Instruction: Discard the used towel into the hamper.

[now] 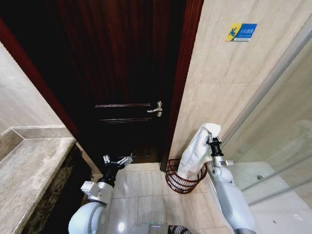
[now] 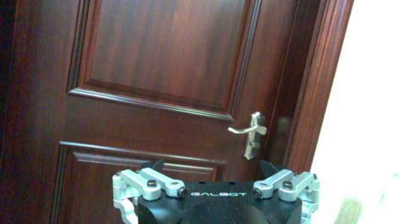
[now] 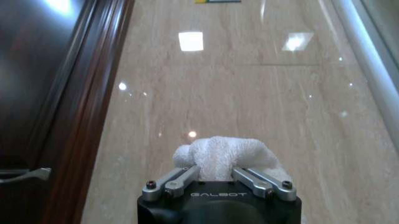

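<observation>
A white towel hangs from my right gripper, which is shut on its top end; the cloth drapes down over the rim of the hamper, a dark red-brown wire basket on the floor by the tiled wall. In the right wrist view the bunched towel sits between the fingers of my right gripper. My left gripper is held low in front of the dark wooden door, open and holding nothing. The left wrist view has the left gripper facing the door.
The dark wooden door with a silver lever handle is straight ahead. A marble counter stands to the left. A glass shower partition lies to the right. Tiled floor stretches between counter and hamper.
</observation>
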Robot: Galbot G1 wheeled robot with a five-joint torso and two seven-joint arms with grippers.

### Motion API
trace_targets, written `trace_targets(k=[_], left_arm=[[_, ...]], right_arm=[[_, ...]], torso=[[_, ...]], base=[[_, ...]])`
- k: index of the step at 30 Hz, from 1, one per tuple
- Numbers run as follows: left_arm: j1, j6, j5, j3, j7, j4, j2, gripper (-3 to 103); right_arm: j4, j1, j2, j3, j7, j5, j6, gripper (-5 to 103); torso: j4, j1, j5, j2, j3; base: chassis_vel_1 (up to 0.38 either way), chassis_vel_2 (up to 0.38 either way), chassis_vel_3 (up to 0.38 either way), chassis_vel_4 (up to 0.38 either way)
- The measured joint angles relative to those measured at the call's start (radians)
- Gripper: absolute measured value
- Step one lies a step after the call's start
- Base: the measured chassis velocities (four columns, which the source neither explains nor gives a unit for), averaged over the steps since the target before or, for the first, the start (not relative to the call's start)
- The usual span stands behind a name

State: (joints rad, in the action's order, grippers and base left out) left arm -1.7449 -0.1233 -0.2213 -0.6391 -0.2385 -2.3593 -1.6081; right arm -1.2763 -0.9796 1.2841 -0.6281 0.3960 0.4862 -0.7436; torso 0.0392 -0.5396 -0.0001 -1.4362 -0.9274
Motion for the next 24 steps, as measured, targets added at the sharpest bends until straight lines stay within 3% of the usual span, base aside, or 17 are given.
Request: trace_targets(k=[7,14,20,24], left_arm=[[0.0,0.0,0.0,0.0,0.0,0.0,0.0,100],[0.0,0.0,0.0,0.0,0.0,0.0,0.0,100],[0.0,0.0,0.0,0.0,0.0,0.0,0.0,100],[0.0,0.0,0.0,0.0,0.0,0.0,0.0,100]], right_arm=[[-0.008,-0.02,0.006,-0.012,-0.025,-0.048,0.012,5],[-0.115,-0.126,0.061,-0.058,-0.075,-0.123,0.047,5],[-0.056,-0.143,0.079,-0.056,-0.066,-0.095,0.04,5],[0.033,-0.123,0.091,-0.055,-0.016,-0.079,-0.01,5]], torso=[[0.0003,0.0,0.0001,0.0,0.0],[-0.0005,0.0,-0.0005,0.0,0.0],[-0.0002,0.001,0.0,0.0,0.0],[0.0001,0.0,0.0001,0.0,0.0]], base=[[-0.104,0.119,0.117,-0.114],[-0.041,0.048,0.037,-0.028],[0.03,-0.012,-0.018,0.02],[0.0,0.0,0.0,0.0]])
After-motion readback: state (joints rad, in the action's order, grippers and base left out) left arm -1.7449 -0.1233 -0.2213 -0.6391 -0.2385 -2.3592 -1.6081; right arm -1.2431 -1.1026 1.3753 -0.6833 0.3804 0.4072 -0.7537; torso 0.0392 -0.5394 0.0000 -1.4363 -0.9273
